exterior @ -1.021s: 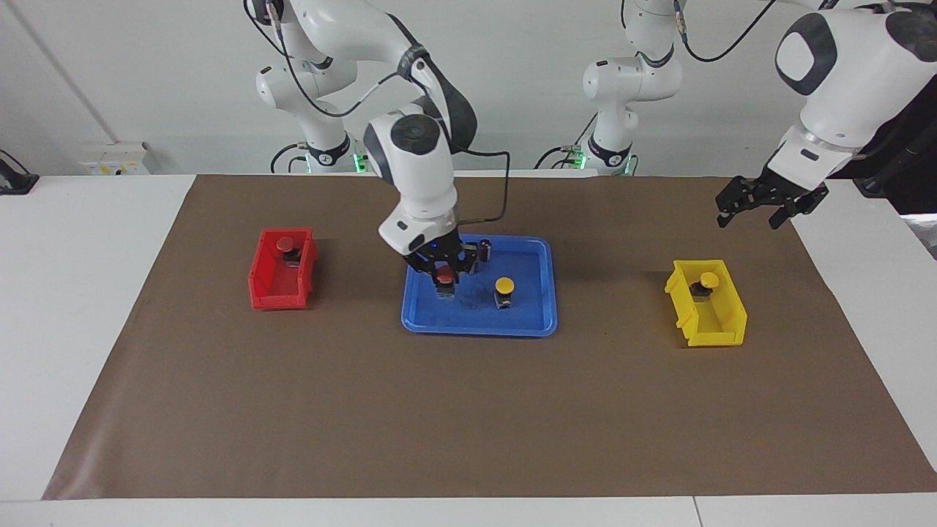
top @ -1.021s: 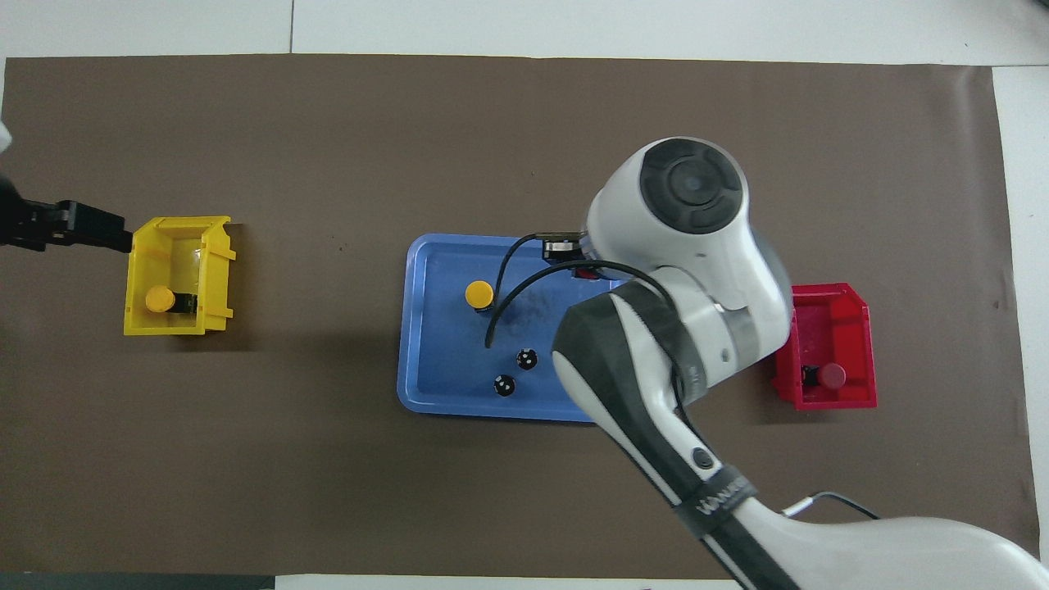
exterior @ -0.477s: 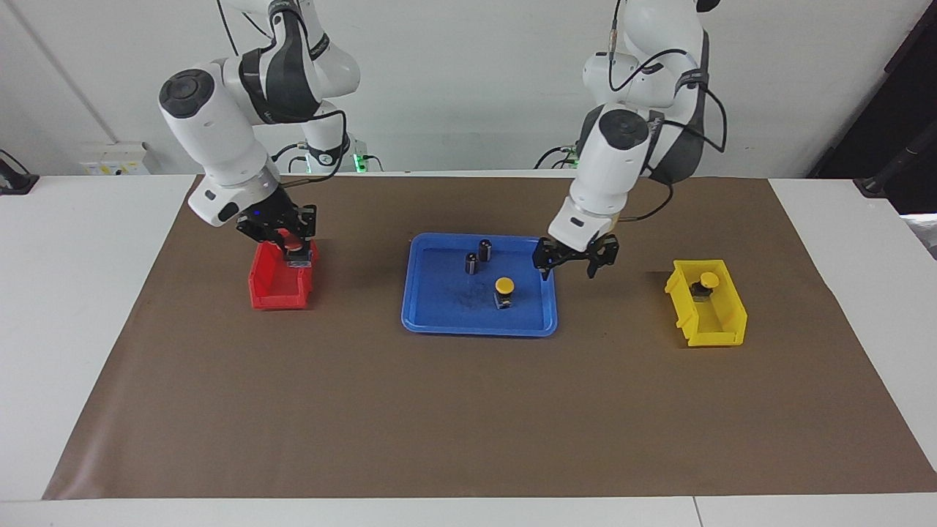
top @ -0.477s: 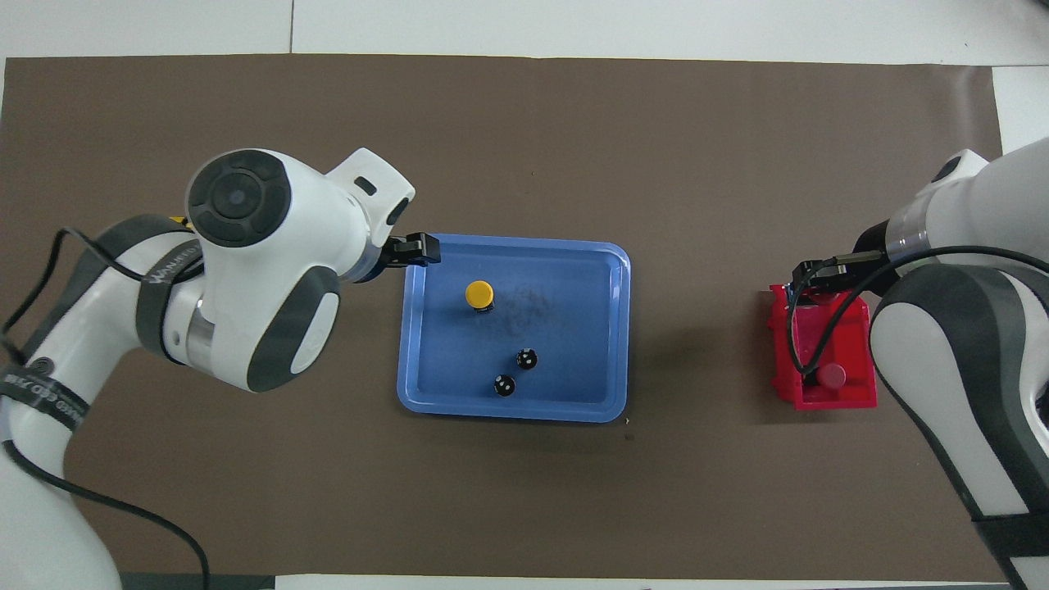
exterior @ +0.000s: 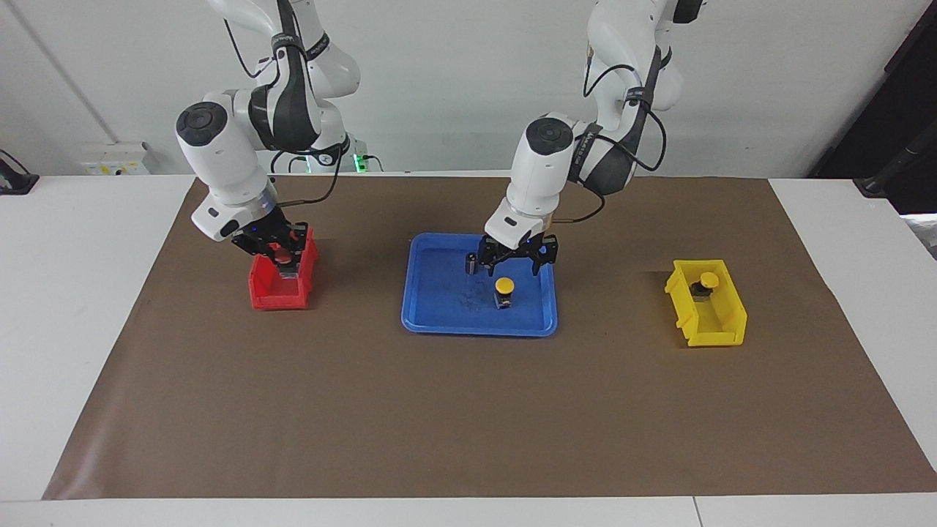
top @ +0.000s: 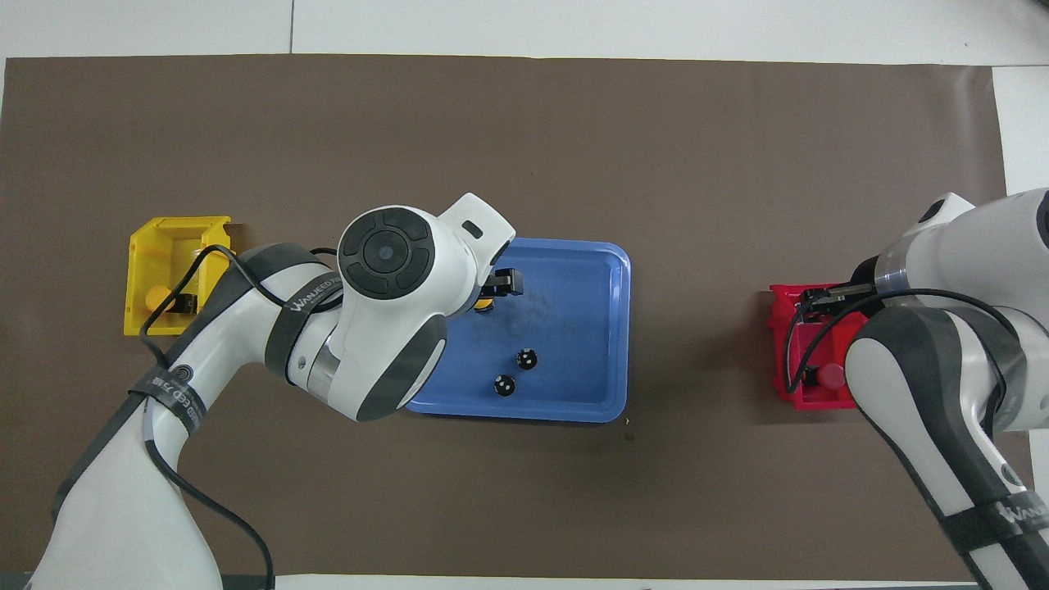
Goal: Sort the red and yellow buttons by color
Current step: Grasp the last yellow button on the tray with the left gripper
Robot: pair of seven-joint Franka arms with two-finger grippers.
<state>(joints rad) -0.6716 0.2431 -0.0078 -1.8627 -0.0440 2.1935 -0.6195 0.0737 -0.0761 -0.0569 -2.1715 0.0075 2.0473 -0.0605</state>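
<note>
Brown paper covers the surface; left hand (exterior: pixel 515 261) hangs spread wide over the tray's (exterior: pixel 439 322) yellow button (exterior: pixel 504 290), while right hand (exterior: pixel 277 247), clenched on a red button (exterior: pixel 282 256), hovers over the red bin (exterior: pixel 267 298).

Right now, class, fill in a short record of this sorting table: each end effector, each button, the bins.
left end effector: open, just above the yellow-capped push-button in the blue plastic tray
right end effector: shut on a red-capped push-button over the red plastic bin
already sorted: one red-capped button in the red bin; one yellow-capped button in the yellow plastic bin
also in tray: two small dark cylinders
</note>
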